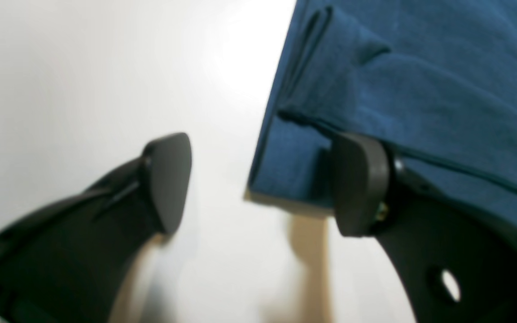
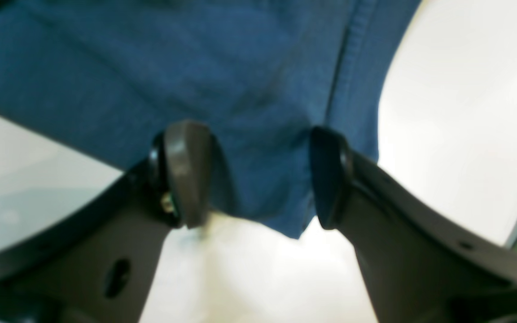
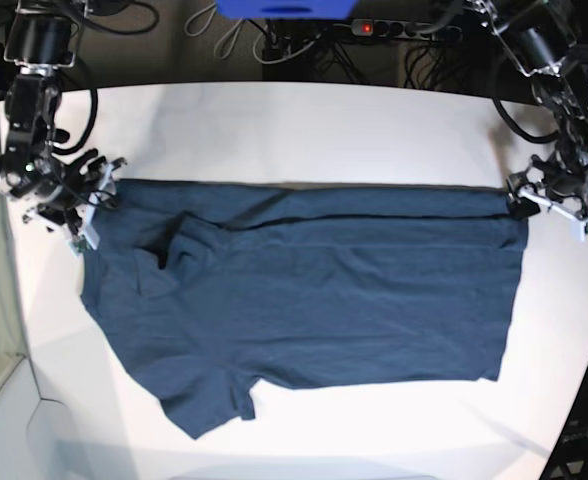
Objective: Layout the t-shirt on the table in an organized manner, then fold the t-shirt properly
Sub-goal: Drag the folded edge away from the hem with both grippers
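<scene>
Item: dark navy-blue soft cloth short-sleeved t-shirt (image 3: pixel 314 300), lying sideways and mostly flat on the smooth white table (image 3: pixel 304 120); far long edge folded over into a straight band running from one gripper to the other, probably the first lengthwise fold.

Left gripper (image 1: pixel 263 184): jaws spread wide, gripping nothing; shirt corner beside one pad.

Right gripper (image 2: pixel 258 175): jaws wide apart, cloth between them unclamped, apparently released.

One sleeve (image 3: pixel 209 395) juts out at the near side, unfolded.
</scene>
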Available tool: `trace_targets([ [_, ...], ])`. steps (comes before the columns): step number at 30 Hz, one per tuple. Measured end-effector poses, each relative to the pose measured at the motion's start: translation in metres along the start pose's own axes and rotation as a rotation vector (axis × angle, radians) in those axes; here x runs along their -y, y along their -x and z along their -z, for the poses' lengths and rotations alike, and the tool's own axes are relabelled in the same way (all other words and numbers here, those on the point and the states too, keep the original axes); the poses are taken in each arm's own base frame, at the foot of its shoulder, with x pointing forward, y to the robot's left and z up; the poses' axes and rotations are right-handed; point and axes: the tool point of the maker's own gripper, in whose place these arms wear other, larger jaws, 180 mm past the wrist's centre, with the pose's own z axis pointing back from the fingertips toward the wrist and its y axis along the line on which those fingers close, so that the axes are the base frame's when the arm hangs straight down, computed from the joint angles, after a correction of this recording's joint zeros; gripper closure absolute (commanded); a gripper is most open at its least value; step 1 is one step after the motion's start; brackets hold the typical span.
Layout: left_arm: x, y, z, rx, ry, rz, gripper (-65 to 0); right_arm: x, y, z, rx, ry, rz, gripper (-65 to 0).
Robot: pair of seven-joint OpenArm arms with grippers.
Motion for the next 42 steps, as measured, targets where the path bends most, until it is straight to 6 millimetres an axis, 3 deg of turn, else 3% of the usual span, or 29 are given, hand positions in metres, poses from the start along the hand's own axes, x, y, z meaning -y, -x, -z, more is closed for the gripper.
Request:
trace_targets([
  [5, 0.000, 0.000, 0.000, 0.001, 0.000, 0.000, -47.1, 0.021, 0.015, -0.018, -0.012, 0.071, 0.021, -36.0],
  [16, 0.001, 0.000, 0.000, 0.002, 0.001, -0.001, -46.7, 0.010, 0.028, -0.013, -0.033, 0.039, 0.038, -36.0],
  [19, 0.000, 0.001, 0.000, -0.001, -0.002, 0.001, -40.2, 0.008, 0.030, -0.008, -0.022, 0.023, 0.061, -35.8],
  [22, -0.001, 0.002, 0.000, -0.004, -0.005, 0.001, -27.7, 0.008, 0.031, -0.007, -0.013, 0.014, 0.074, -34.8],
  [25, -0.001, 0.004, 0.001, -0.010, -0.002, -0.006, -16.9, 0.005, 0.031, -0.002, 0.013, -0.004, 0.095, -24.8],
  [30, -0.002, 0.006, 0.003, -0.006, 0.008, -0.029, -15.8, 0.006, 0.030, 0.005, 0.054, -0.021, 0.139, 0.0],
  [33, -0.004, 0.007, 0.002, 0.001, 0.008, -0.033, -12.7, 0.005, 0.033, 0.004, 0.067, -0.022, 0.139, 0.0],
  [36, -0.005, 0.009, 0.001, 0.002, 0.010, -0.034, 0.0, 0.002, 0.035, 0.001, 0.057, -0.019, 0.126, 0.0],
  [42, -0.003, 0.012, -0.007, -0.018, -0.003, 0.008, -0.2, -0.004, 0.043, -0.016, -0.006, 0.009, 0.047, 0.0],
])
